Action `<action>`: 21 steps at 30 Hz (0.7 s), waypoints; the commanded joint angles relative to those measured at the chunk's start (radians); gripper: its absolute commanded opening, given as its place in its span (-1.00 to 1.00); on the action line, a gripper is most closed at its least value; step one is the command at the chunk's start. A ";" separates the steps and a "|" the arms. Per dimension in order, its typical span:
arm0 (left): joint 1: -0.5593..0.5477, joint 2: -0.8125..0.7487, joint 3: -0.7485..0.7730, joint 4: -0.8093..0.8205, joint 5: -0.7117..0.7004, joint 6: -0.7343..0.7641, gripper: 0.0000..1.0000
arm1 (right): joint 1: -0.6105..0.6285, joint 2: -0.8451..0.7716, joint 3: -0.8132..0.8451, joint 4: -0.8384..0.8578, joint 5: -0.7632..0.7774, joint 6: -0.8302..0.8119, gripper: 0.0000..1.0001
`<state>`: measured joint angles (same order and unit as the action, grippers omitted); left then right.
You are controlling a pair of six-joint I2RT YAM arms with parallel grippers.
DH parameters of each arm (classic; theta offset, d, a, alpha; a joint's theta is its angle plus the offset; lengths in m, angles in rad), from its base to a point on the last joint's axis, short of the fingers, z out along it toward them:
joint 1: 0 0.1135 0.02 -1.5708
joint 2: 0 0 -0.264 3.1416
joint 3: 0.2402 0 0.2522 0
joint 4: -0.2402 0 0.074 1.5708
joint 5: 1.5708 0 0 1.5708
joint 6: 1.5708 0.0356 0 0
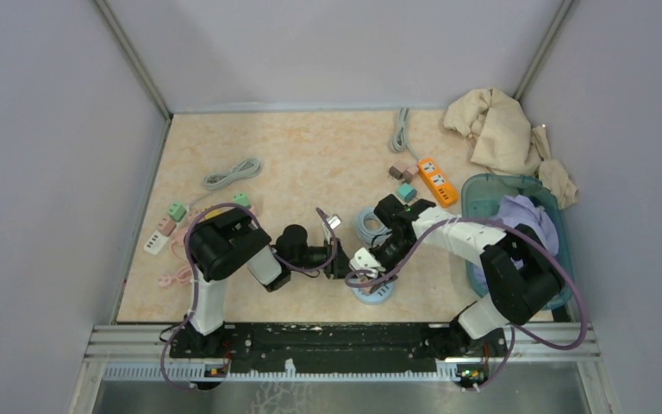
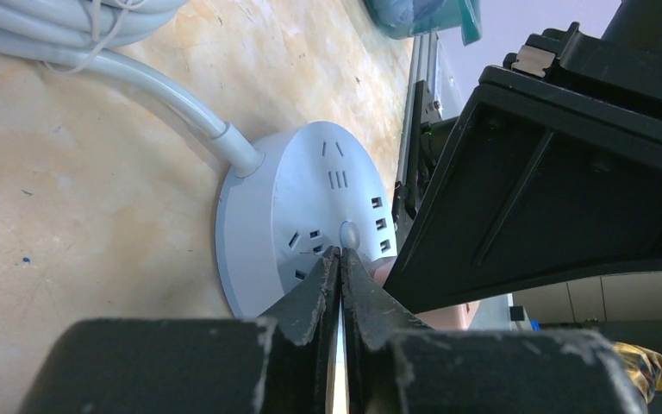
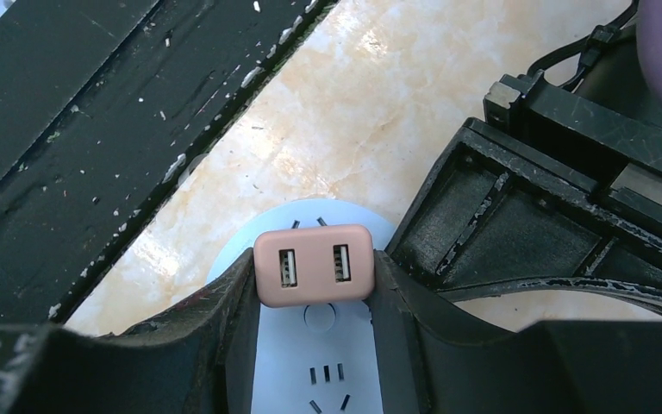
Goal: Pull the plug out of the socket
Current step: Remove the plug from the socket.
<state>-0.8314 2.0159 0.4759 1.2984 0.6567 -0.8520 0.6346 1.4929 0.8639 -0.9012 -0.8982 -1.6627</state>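
Note:
A round pale-blue socket (image 1: 372, 292) lies on the table near the front middle. It also shows in the left wrist view (image 2: 293, 207) and the right wrist view (image 3: 319, 345). A pink plug (image 3: 315, 266) with two USB ports stands on the socket's top. My right gripper (image 3: 313, 269) is shut on the plug, one finger on each side; in the top view it (image 1: 369, 266) hangs over the socket. My left gripper (image 2: 341, 253) is shut and empty, its tips on the socket's top by the round button. In the top view it (image 1: 347, 262) reaches in from the left.
The socket's grey cable (image 1: 369, 226) lies coiled just behind it. An orange power strip (image 1: 438, 180) and small cube adapters (image 1: 406, 191) sit behind the right arm. A blue bin (image 1: 483, 185) of cloths stands at the right. More adapters (image 1: 165, 226) lie at the left edge.

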 commanded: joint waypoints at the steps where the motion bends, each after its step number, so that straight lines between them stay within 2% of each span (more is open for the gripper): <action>1: -0.004 0.077 -0.035 -0.274 -0.035 0.087 -0.78 | 0.017 -0.063 0.040 0.076 -0.169 0.083 -1.00; 9: -0.005 0.079 -0.029 -0.285 -0.031 0.088 -0.78 | 0.017 -0.071 0.072 0.117 -0.093 0.207 -1.00; 13: -0.004 0.078 -0.026 -0.293 -0.028 0.091 -0.79 | 0.012 -0.067 0.090 0.038 -0.067 0.121 -1.00; 17: -0.004 0.070 -0.019 -0.313 -0.025 0.099 -0.79 | 0.010 -0.055 0.094 -0.076 -0.095 -0.047 -1.00; 21: -0.005 0.063 -0.008 -0.340 -0.022 0.107 -0.79 | 0.022 -0.062 0.074 -0.025 -0.133 0.013 -1.00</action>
<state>-0.8314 2.0155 0.5022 1.2663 0.6762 -0.8410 0.6456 1.4914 0.8791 -0.9195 -0.8757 -1.6344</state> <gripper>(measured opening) 0.105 0.435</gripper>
